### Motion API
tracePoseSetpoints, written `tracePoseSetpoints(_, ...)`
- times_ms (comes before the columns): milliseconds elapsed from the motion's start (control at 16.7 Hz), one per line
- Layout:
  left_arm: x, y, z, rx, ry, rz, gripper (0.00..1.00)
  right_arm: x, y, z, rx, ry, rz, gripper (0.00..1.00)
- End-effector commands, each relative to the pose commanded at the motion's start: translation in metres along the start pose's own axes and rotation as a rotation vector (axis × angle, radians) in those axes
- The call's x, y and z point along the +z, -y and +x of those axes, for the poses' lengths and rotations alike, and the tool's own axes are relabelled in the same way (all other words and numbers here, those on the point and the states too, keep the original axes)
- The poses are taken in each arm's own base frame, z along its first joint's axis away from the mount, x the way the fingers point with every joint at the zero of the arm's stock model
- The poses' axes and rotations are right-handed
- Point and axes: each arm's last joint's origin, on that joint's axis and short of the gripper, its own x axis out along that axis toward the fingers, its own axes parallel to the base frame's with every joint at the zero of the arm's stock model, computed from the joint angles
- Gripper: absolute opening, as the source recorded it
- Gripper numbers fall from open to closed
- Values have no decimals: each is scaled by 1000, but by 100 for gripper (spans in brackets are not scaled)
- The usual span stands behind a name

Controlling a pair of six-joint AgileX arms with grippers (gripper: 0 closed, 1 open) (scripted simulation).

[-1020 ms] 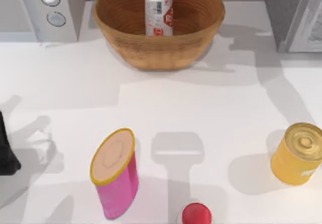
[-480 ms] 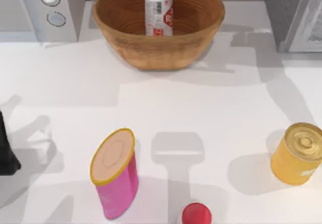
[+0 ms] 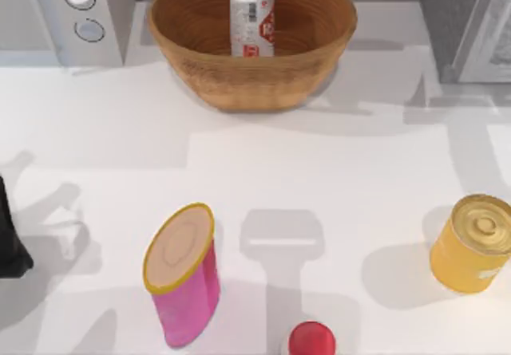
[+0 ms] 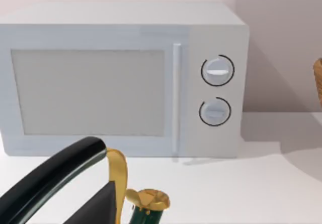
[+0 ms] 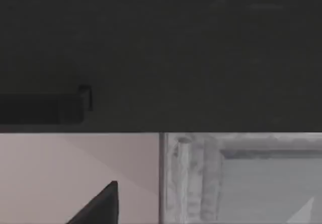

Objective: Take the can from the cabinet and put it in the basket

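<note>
The can [image 3: 252,21] stands upright inside the basket [image 3: 319,60], at 12 o'clock on the table [image 3: 319,179], resting against the far wall so it cannot tip. The cabinet [image 3: 471,20] sits at 2 o'clock. Judged from this placement, delivery is complete. The left arm [image 3: 9,235] is parked at 9 o'clock. Pincer opening on either arm: cannot tell.

My left arm [image 3: 9,239] is parked at the table's left edge, well to the left of the pink cylinder [image 3: 184,283]. In the left wrist view its black finger [image 4: 50,181] points toward the white appliance [image 4: 123,78], well short of it.
</note>
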Motion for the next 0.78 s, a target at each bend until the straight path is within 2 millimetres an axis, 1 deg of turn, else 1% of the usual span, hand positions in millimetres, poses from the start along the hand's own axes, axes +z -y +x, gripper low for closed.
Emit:
tracePoseSetpoints(120, 0, 0, 0, 0, 0, 0, 100, -41, 11, -19, 2, -32, -8, 100)
tracePoseSetpoints(360, 0, 0, 0, 0, 0, 0, 100, -136, 29, -57, 10, -76, -10, 100)
tracePoseSetpoints(540, 0, 0, 0, 0, 0, 0, 100, -205, 37, -77, 18, -77, -3, 100)
tracePoseSetpoints(660, 0, 0, 0, 0, 0, 0, 100, -243, 40, -84, 23, -64, 2, 100)
tracePoseSetpoints(780, 0, 0, 0, 0, 0, 0, 100, -269, 42, -88, 28, -43, 6, 100)
